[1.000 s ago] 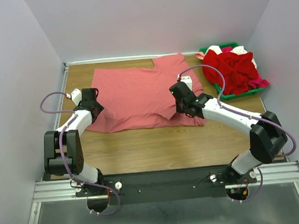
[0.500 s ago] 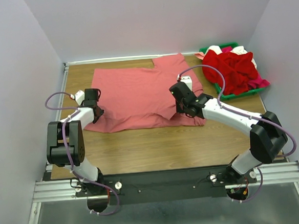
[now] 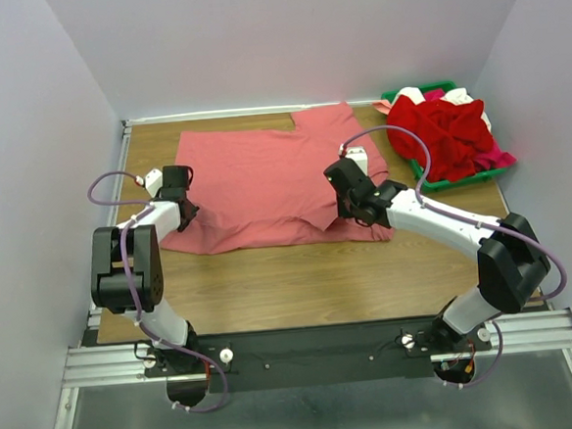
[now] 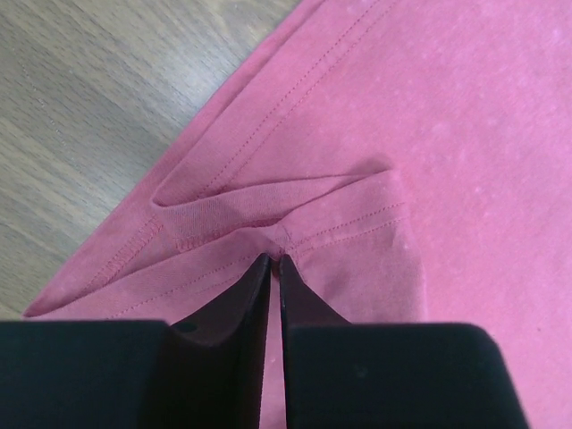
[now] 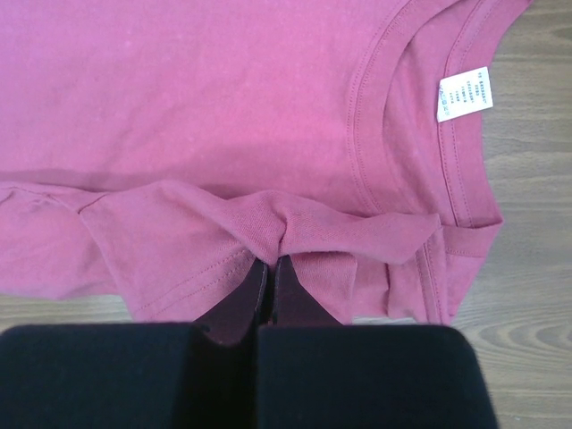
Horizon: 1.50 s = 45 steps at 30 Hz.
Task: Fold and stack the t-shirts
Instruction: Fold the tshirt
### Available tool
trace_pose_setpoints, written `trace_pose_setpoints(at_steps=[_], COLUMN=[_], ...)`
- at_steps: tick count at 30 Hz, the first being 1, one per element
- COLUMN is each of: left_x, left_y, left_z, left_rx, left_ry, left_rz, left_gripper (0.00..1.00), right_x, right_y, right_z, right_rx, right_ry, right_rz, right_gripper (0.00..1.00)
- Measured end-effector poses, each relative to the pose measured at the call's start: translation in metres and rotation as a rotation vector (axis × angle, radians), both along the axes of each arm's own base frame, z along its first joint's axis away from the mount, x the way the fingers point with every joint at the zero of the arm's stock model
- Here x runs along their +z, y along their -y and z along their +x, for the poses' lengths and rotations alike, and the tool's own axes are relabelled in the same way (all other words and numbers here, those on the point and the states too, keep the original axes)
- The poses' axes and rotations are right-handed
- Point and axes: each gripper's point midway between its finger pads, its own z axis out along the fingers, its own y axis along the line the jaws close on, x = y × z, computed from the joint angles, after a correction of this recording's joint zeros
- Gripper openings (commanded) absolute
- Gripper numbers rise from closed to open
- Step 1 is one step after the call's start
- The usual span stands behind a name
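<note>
Left end effector (image 4: 275, 262) pinching pink t-shirt (image 3: 264, 177) at folded hem; right end effector (image 5: 268, 264) clamped on its bunched near edge.

The wooden tabletop (image 3: 300, 272) carries a pink t-shirt (image 3: 263, 172), spread mostly flat across its far left and middle, with the near edge bunched into small folds at both ends. A green bin (image 3: 457, 177) stands at the far right corner, just beside the shirt

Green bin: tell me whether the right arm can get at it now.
Probably not yet: the right gripper is shut on the shirt. Otherwise the way to the bin looks free.
</note>
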Motion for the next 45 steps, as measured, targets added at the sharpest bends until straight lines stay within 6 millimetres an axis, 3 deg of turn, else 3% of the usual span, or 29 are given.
trace_pose_setpoints(at_steps=[7, 9, 19, 27, 33, 36, 42, 45], left_x=[-0.005, -0.005, 0.002, 0.059, 0.066, 0.077, 0.127, 0.136], left_y=[0.001, 0.001, 0.001, 0.0, -0.002, -0.006, -0.016, -0.02], left_z=[0.002, 0.002, 0.0, -0.016, -0.038, -0.052, -0.082, -0.096], left_rx=[-0.004, -0.004, -0.01, 0.001, 0.031, 0.08, 0.216, 0.279], left_ry=[-0.016, -0.015, 0.002, 0.177, 0.216, 0.247, 0.422, 0.469], left_rz=[-0.002, -0.003, -0.001, -0.004, -0.014, -0.023, -0.066, -0.09], left_gripper=[0.2, 0.0, 0.0, 0.0, 0.0, 0.0, 0.0, 0.0], right_x=[-0.001, -0.001, -0.001, 0.006, 0.012, 0.017, 0.033, 0.031], right_y=[0.001, 0.001, 0.001, 0.002, 0.004, 0.008, 0.014, 0.017], right_z=[-0.001, -0.001, -0.001, -0.002, -0.006, -0.014, -0.032, -0.043], right_rx=[0.0, 0.0, 0.0, 0.0, 0.003, 0.012, 0.031, 0.036], right_ry=[-0.002, -0.002, -0.001, 0.012, 0.026, 0.033, 0.064, 0.052], right_rz=[-0.002, -0.001, -0.001, 0.01, 0.027, 0.048, 0.119, 0.146], right_gripper=[0.0, 0.0, 0.0, 0.0, 0.0, 0.0, 0.0, 0.0])
